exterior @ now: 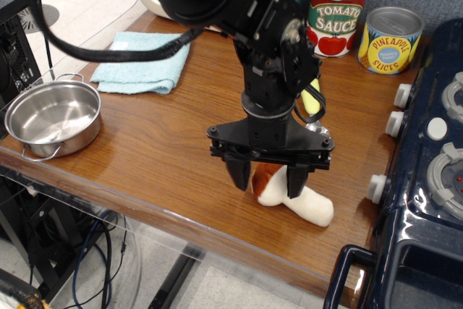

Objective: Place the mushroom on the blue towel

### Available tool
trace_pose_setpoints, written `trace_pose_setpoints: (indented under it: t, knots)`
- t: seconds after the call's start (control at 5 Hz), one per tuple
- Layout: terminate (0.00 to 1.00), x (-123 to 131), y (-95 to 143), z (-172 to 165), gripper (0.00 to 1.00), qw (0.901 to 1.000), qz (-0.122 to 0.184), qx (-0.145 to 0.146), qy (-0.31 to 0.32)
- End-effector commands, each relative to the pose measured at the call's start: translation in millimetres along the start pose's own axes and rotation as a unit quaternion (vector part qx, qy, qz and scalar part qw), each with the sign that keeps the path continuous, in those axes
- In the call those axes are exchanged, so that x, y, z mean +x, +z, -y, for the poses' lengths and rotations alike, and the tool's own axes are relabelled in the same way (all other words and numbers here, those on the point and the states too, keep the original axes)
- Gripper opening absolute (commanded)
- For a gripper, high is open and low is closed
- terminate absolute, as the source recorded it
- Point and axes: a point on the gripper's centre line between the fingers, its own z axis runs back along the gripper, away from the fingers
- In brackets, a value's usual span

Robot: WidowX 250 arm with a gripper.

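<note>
Fingers point(238, 174) straddle mushroom point(300, 199) cap (contact unclear).

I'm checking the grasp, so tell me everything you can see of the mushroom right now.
The mushroom is a soft-looking plush with a reddish-brown cap and a thick cream stem. It lies on its side on the wooden table near the front edge, cap toward the left, stem pointing right. The gripper straddles the cap end, one finger on each side, partly hiding the cap. Whether the fingers press on it cannot be told.

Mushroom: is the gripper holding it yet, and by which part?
Not clearly. The gripper has its jaws down on either side of the mushroom at the cap end, but they look open around it; the mushroom lies on the table.
</note>
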Motion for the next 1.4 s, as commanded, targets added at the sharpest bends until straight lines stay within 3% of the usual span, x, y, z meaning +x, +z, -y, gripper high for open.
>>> trace_pose_setpoints:
  t: [0.0, 0.2, 0.4, 0.6, 0.8, 1.0, 1.2]
  knots:
    - [0.00, 5.5, 6.4, -11.7, 0.00, 0.9997, 0.014, -0.014, 0.017]
    - [0.00, 8.0, 14.1, -17.4, 0.00, 0.9995, 0.011, -0.019, 0.021]
    - [0.00, 16.1, 34.7, -27.7, 0.00, 0.9986, 0.029, -0.033, 0.029]
    - [0.00, 30.2, 61.2, -48.2, 0.00, 0.9960, 0.057, -0.053, 0.044]
    - [0.00, 51.4, 78.6, -69.4, 0.00, 0.9911, 0.096, -0.051, 0.076]
    - [0.00, 92.8, 79.2, -108.3, 0.00, 0.9775, 0.132, -0.011, 0.164]
    - [0.00, 132.4, 67.5, -150.7, 0.00, 0.9599, 0.147, 0.027, 0.237]
